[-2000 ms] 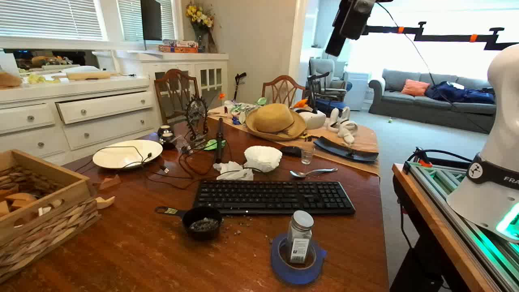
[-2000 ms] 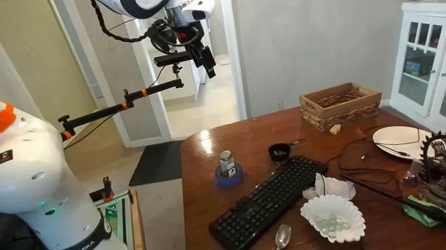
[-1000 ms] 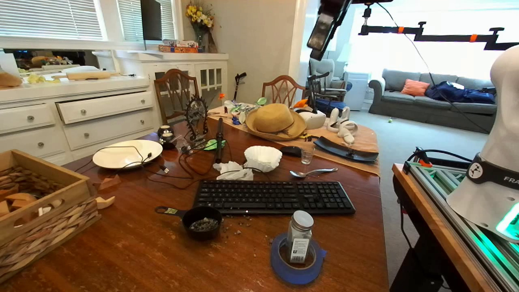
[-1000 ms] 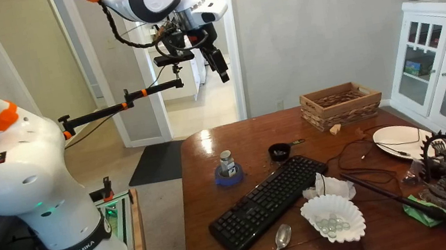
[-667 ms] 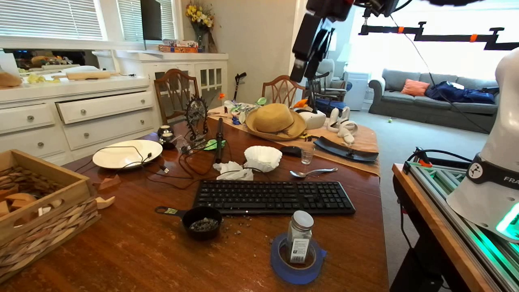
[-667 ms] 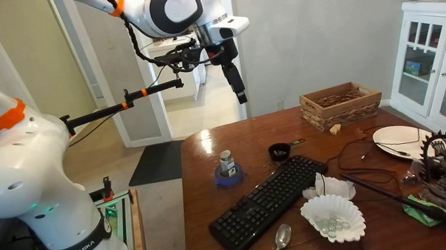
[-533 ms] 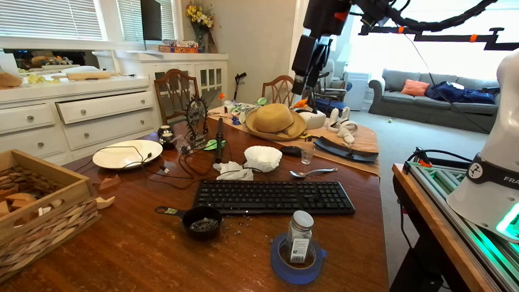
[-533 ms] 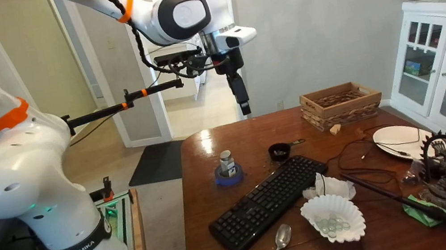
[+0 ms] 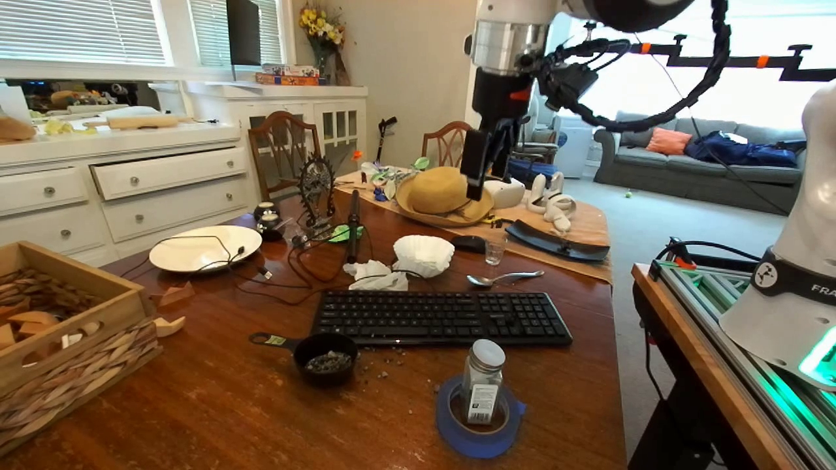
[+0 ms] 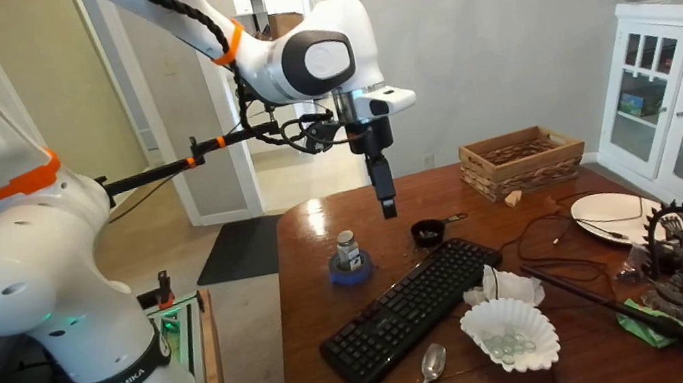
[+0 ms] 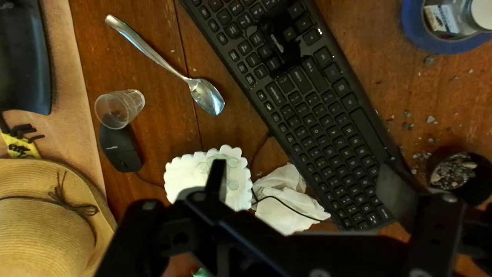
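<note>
table (image 10: 313,314): overhung by the gripper (image 11: 302,171)
keyboard (image 11: 323,127): laid on table, one end seen between fingers (image 11: 398,196) in wrist view
gripper: held in air, fingers spread wide
bowl (image 9: 424,256): set near keyboard, partly hidden by a finger in wrist view
tissue (image 10: 518,290): bunched between bowl and keyboard
tape (image 9: 480,447): set around jar (image 9: 482,395)

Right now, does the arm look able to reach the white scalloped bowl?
Probably yes: the gripper hangs open and empty above the table and the bowl is uncovered, though tissue beside it may crowd one side.
</note>
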Motion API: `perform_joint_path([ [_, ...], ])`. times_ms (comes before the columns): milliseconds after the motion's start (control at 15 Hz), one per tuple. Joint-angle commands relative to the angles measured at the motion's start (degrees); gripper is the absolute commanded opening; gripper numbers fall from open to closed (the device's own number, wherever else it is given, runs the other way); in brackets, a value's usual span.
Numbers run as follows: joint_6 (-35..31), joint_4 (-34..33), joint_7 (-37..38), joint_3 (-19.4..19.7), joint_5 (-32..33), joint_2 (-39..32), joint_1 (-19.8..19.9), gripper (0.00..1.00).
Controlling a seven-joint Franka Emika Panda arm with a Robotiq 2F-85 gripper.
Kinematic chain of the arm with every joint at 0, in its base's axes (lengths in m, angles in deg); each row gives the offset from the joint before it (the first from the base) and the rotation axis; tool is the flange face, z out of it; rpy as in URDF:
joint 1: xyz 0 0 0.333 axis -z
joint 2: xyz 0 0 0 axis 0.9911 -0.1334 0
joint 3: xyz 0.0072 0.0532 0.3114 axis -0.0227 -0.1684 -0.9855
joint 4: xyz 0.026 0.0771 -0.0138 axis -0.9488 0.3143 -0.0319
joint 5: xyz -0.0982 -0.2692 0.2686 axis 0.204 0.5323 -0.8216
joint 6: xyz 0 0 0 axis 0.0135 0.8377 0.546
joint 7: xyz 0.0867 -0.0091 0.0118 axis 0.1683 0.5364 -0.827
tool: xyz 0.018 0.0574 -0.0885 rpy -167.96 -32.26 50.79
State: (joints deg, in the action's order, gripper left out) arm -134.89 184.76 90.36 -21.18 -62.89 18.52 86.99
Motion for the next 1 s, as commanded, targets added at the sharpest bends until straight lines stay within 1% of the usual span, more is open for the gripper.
perform_joint_path([
  [0, -3.3, -3.6, 9.2, 0.0, 5.2, -9.4, -2.4, 1.0],
  [200, -5.5, -8.5, 17.5, 1.2, 9.7, -17.4, -6.0, 1.0],
  [400, -6.6, -14.8, 21.9, 3.7, 12.6, -24.7, -10.3, 1.0],
  [533, -7.5, -19.9, 23.3, 5.7, 13.2, -30.1, -13.1, 1.0],
  [667, -8.5, -24.8, 23.4, 7.8, 12.4, -35.1, -15.5, 1.0],
  [933, -10.9, -34.3, 21.6, 10.7, 9.3, -44.6, -18.8, 1.0],
])
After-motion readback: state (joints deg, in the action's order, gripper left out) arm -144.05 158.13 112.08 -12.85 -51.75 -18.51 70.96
